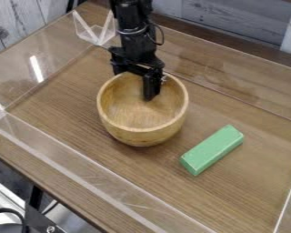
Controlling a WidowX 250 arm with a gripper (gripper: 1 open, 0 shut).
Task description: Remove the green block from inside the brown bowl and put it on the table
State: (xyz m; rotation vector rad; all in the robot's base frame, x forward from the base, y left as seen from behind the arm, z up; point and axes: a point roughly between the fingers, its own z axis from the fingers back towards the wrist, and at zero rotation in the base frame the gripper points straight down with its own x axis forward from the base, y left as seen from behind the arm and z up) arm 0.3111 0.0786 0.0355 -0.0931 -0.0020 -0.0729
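Observation:
The green block (pixel 213 150) lies flat on the table (pixel 57 105), to the right of the brown bowl (pixel 141 129) and clear of it. The bowl stands upright in the middle of the table and nothing shows inside it. My gripper (pixel 141 80) points straight down at the bowl's far rim. It is open, with one dark finger (pixel 149 87) reaching down inside the bowl close to the far wall. Nothing is between the fingers except perhaps the rim itself; I cannot tell whether they touch it.
Low clear acrylic walls (pixel 135 196) edge the table on all sides. A white cable (pixel 91 32) hangs beside the arm at the back. Bare tabletop lies left of the bowl and in front of it.

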